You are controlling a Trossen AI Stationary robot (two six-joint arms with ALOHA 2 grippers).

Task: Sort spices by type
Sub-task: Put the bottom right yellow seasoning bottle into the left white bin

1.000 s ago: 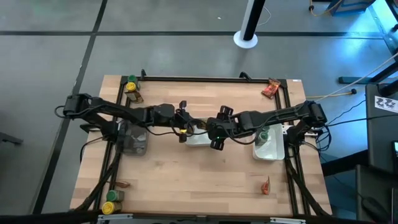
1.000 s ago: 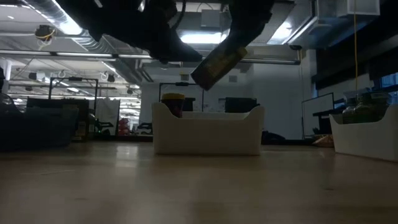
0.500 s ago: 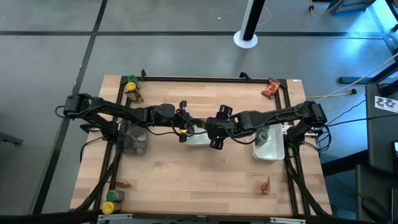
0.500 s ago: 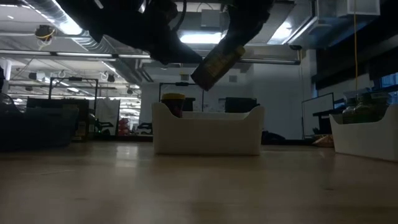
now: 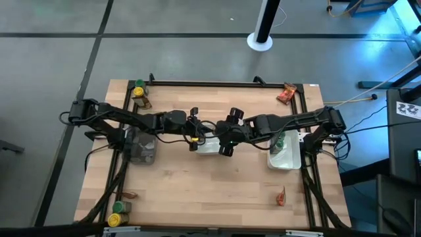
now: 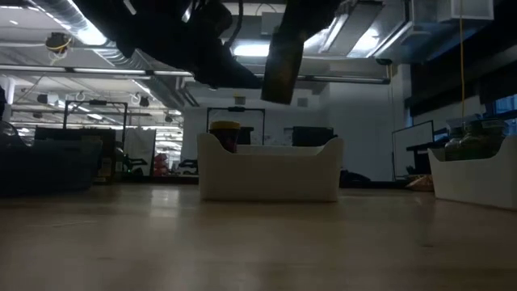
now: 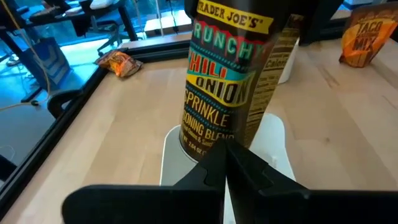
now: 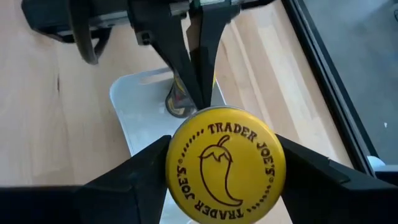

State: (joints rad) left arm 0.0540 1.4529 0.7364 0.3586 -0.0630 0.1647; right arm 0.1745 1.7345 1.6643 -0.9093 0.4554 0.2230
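Right wrist view: right hand [image 8: 224,171] grips a yellow-lidded glass spice jar with a dark label [image 8: 225,163], one finger on each side just below the lid, jaws spread about the jar's width. Solid two-sided hold, lid facing the camera.

Low view puts the jar [image 6: 283,65] hanging nearly upright in the air above the white rectangular centre tray [image 6: 269,171], clear of its rim. One more yellow-lidded jar [image 6: 225,133] already stands at one end of that tray, so my read is this is the yellow-lid tray and you're mid-placement.

Left hand [image 7: 227,163] is pinched fully shut on nothing, fingertips right next to the jar's base in its wrist view. High view shows it just beside the right hand [image 5: 227,139] over the same tray [image 5: 209,147]. It looks to be steadying or nudging; can't tell if it actually touches the glass.

To do the step well:
- get the jar plumb before you lower it
- come straight down into the open part of the tray, away from the standing jar
- watch the left hand; it's close enough to knock the jar as it descends, so back it off if it isn't needed
- release only once the base is on the tray floor; a drop from here likely tips it

Still unsorted on the wood tabletop [image 5: 210,191]: jars at the left corners, red-orange packets at the right ones.
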